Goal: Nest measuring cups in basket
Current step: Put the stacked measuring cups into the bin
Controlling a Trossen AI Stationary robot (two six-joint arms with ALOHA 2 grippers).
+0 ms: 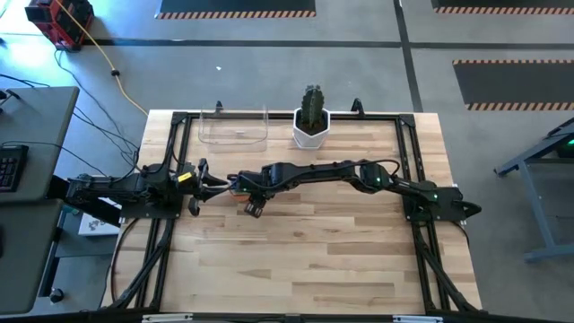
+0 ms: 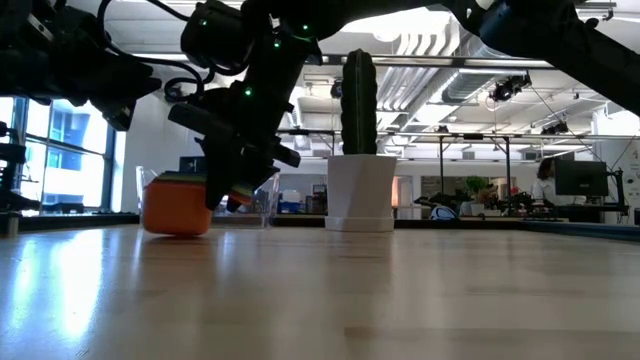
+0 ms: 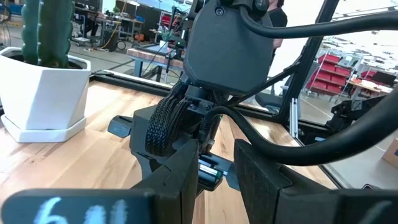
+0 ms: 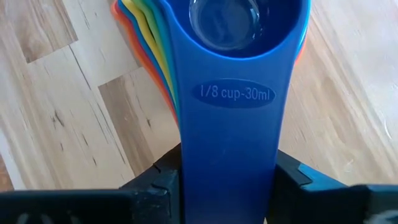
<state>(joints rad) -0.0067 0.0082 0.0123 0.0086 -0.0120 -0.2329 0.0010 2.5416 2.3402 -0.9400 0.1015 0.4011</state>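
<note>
Right gripper is out over the middle of the wooden table, reaching across toward the left arm, and in its wrist view the blue handle of the measuring cups runs straight between its two dark fingers, which sit against the handle's sides, so it has the stack by the handle. Fanned out just past those fingers are the yellow, green, red and orange edges of the nested cups, with the small blue cup on top, marked 1/8 cup-30ml. From table height the orange bottom cup looks to be sitting on the wood right beneath the gripper, the coloured handles angling up into its fingers. Left gripper waits just beside the right one, at the table's left edge; its fingers stand a little apart with nothing between them, looking straight at the right arm's wrist. The basket, clear plastic, stands well beyond both grippers at the table's far edge, just beside the white pot with cactus
</note>
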